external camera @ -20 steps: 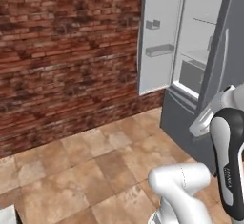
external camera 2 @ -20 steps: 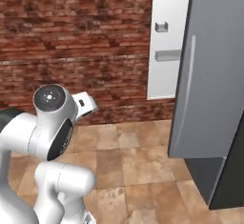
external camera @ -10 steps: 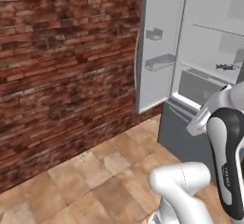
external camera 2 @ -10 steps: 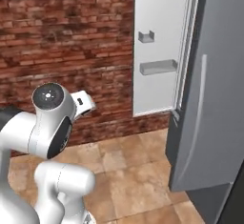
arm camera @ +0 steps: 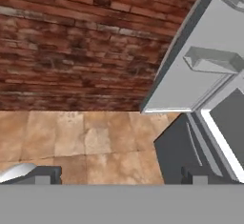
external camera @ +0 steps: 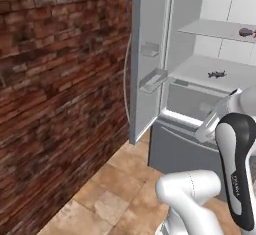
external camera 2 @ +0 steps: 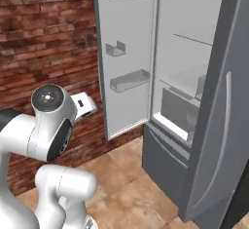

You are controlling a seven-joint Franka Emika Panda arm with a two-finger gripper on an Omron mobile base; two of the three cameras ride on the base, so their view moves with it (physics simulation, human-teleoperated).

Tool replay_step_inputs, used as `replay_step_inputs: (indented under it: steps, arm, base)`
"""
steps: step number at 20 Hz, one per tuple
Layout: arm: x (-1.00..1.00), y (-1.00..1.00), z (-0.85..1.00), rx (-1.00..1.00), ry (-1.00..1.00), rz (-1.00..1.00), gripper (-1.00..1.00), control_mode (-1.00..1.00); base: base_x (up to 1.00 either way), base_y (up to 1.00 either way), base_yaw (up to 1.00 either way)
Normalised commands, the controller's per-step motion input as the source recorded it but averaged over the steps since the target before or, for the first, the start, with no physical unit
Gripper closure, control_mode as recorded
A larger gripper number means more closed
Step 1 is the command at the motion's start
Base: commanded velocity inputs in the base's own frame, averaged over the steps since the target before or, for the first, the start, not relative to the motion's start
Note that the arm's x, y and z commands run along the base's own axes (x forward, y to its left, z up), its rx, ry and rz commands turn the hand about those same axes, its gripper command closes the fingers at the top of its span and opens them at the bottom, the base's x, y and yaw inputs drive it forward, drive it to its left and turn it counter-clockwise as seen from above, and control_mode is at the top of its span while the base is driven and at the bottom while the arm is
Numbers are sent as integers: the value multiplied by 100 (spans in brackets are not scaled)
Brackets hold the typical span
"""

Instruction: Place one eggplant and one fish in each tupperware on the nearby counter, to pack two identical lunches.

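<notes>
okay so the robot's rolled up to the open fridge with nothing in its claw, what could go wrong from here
1. The open fridge door stands beside the arm; a wide swing toward the shelves could clip its door bins.
2. The dark fish lies flat on a shelf and looks thin, so the open claw may slip off it.
3. The eggplant sits higher at the picture's edge, possibly a stretch from this base position.
</notes>
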Motion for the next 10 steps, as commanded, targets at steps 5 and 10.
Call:
replay_step_inputs:
  steps: [5, 10]
  arm:
    - [0, 0, 0, 0, 0, 0, -100, 100]
    - [0, 0, 0, 0, 0, 0, -100, 100]
  base:
    - [83, 13, -62]
    - [37, 0, -56]
